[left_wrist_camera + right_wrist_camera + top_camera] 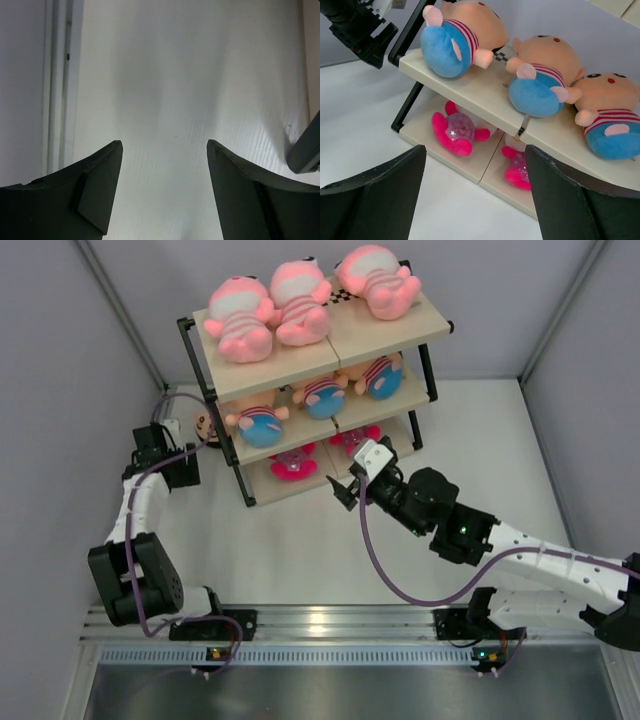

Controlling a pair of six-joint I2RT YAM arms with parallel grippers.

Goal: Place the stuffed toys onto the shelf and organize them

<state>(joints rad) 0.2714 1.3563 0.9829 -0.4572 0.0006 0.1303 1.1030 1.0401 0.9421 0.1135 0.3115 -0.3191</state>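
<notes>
The shelf (300,362) stands toward the far side of the white table (300,550), a rack of 3 cream boards on a black frame. Its top board carries 3 pink dolls (298,302) lying side by side, each with a pink-and-white striped middle, and a bit of checkered strip (343,298) shows between them. The middle board holds 3 boy dolls (535,85) in a row, with peach skin, red-and-white striped shirts and rounded blue bottoms turned toward the front edge. On the bottom board lie 2 magenta toys (457,130) with glittery bellies, 1 on each half of the board. Just left of the frame 1 more peach-faced doll (205,425) shows only its head; I cannot tell what it rests on. The right gripper (475,147) hovers in front of the bottom tier with its 2 dark fingers spread wide and nothing between them, touching neither shelf nor toy. The left gripper (165,150) sits beside the shelf's left end, low over bare table, jaws also parted and empty, with 1 black shelf foot at the right edge of its wrist view.
</notes>
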